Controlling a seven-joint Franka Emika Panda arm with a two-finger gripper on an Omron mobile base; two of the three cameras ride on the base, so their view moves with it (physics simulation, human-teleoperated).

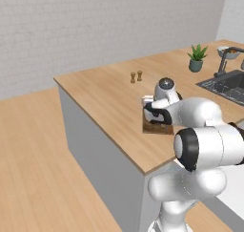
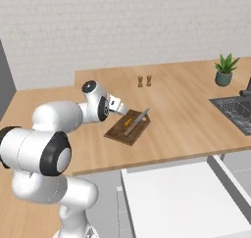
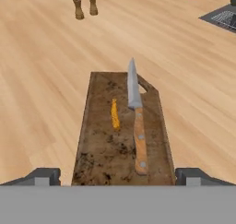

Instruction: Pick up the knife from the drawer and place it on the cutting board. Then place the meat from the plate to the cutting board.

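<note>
The dark brown cutting board [image 3: 103, 140] lies on the wooden counter. The knife [image 3: 137, 121] rests along its right half, wooden handle toward me and blade pointing away. A small orange streak [image 3: 115, 114] sits beside the blade. My gripper [image 3: 117, 176] is open, hovering just behind the board's near end, fingertips [image 3: 42, 175] spread wider than the board with nothing between them. In the right base view the gripper [image 2: 122, 109] is left of the board [image 2: 120, 131] and knife [image 2: 137, 121]. The drawer [image 2: 181, 198] stands pulled out, its white inside bare. The plate and meat are out of view.
Two small wooden shakers [image 2: 144, 80] stand farther back on the counter. A potted plant [image 2: 225, 70] and a sink [image 2: 235, 112] with a faucet [image 1: 223, 61] are to the right. The counter's front edge [image 2: 162, 159] runs just above the drawer.
</note>
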